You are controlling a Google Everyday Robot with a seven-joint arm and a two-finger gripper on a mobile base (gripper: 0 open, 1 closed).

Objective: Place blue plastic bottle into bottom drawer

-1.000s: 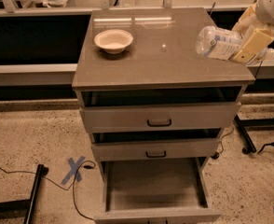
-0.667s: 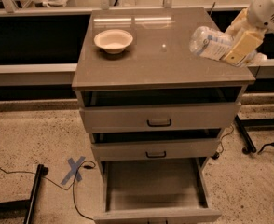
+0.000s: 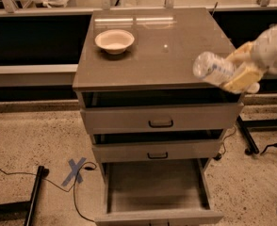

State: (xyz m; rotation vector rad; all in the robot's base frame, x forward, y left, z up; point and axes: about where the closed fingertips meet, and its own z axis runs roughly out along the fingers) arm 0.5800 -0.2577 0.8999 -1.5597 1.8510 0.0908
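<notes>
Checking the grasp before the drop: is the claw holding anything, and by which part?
Yes. The claw, above the right front corner of the cabinet, grips the blue plastic bottle by its end nearest the arm.

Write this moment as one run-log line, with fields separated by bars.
end effector: shut on blue plastic bottle, over front right edge of cabinet | bottom drawer: open, bottle not yet inside | white bowl: on cabinet top

The one camera looks steeply down at the cabinet [image 3: 157, 55] front from fairly near. The gripper [image 3: 236, 73], clasping the bottle [image 3: 211, 68], is at frame right, with the cabinet left of its fingers [image 3: 243, 82].
</notes>
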